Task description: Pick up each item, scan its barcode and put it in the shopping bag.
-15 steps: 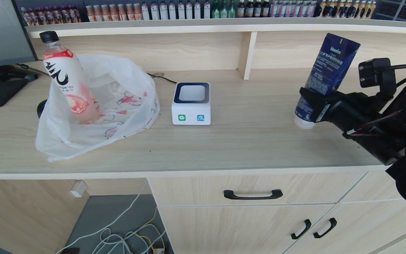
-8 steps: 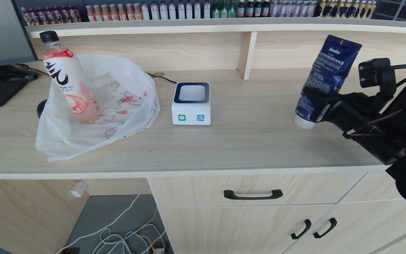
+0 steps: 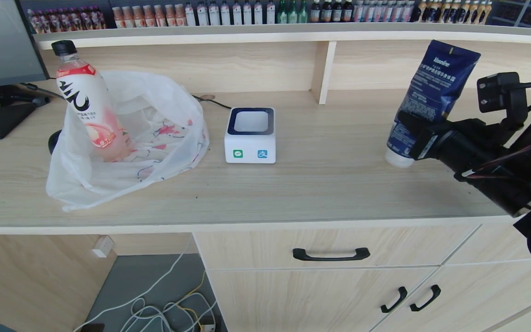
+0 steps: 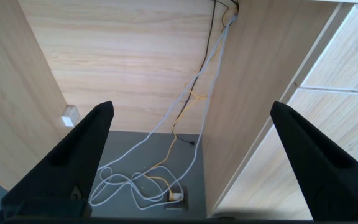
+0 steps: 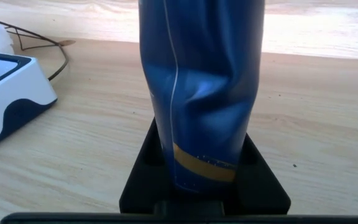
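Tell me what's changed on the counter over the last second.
The right gripper, jaws shut on the blue tube, shifted slightly toward the robot's right, and the tube's top leaned further that way. Its cap stayed low by the counter. The bottle in the shopping bag and the scanner stayed put.

The tube [image 3: 433, 87] is deep navy with white print, a white cap [image 3: 398, 160] and a gold band [image 5: 204, 165]. The scanner [image 3: 250, 143] is white, navy frame [image 3: 231, 123] on top, green and blue icons [image 3: 238, 154] in front. The bag [image 3: 173, 133] is see-through white with pink-red splotches. The bottle [image 3: 104, 133] is pink, black cap [image 3: 64, 47], black brush strokes on a red-and-white label [image 3: 77, 87]. The desk [image 3: 330, 184] is pale wood grain.
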